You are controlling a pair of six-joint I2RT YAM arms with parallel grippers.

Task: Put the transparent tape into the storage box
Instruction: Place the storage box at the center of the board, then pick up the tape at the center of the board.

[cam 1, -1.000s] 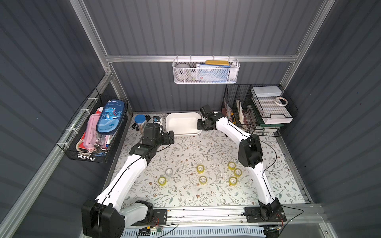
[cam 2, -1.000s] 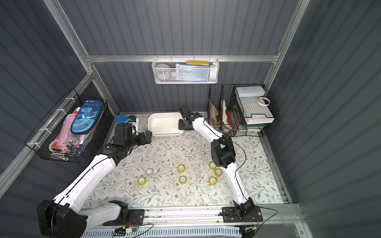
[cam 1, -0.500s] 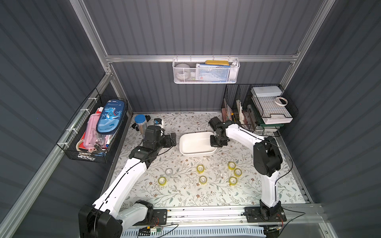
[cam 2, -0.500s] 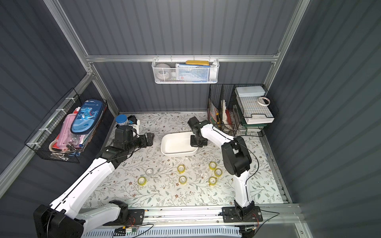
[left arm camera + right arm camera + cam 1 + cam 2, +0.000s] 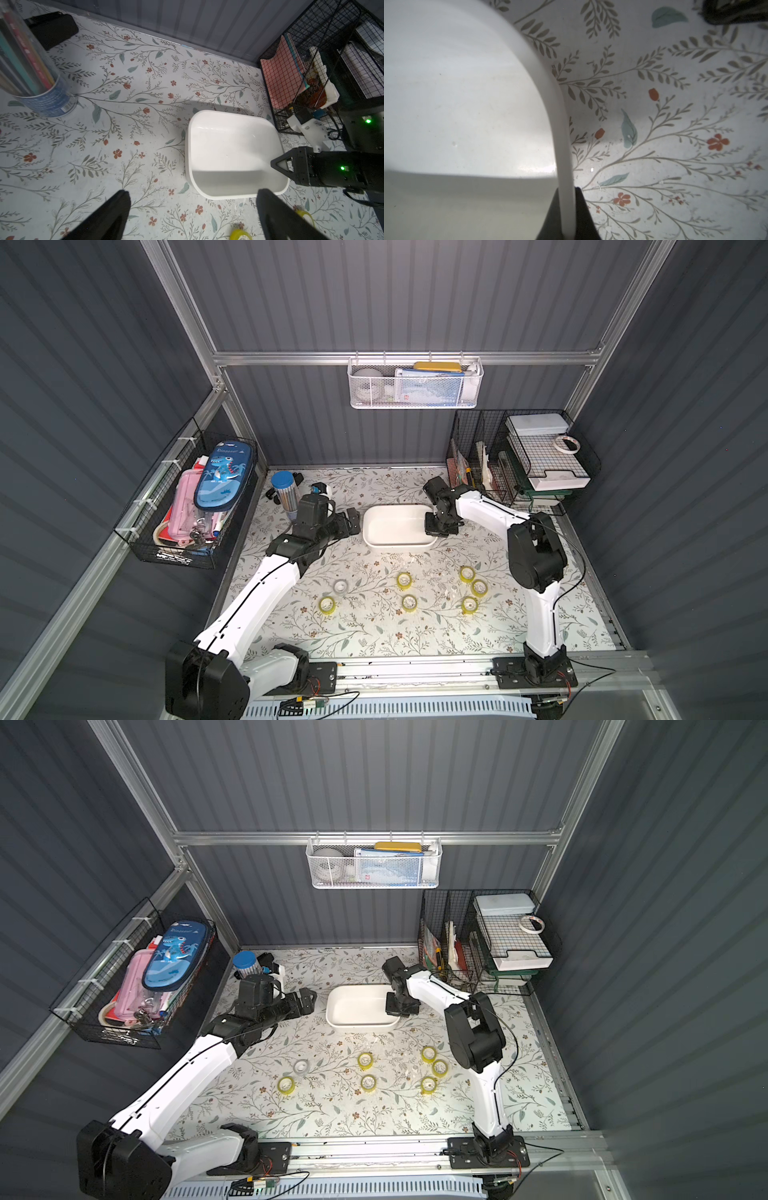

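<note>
Centre frame, the right gripper (image 5: pixel 431 526) pinches the right rim of the empty white box (image 5: pixel 395 545); the left gripper (image 5: pixel 352 521) hangs open beside it. Seven tape rolls (image 5: pixel 404 580) lie below, untouched. Likely next: release, fetch one.

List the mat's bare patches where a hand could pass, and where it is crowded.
Bare: the strip between the storage box and the back wall; the wide band between the tape rolls and the front rail. Crowded: the rolls' cluster, and the box's side where the right claw grips its rim beside the wire rack.
</note>
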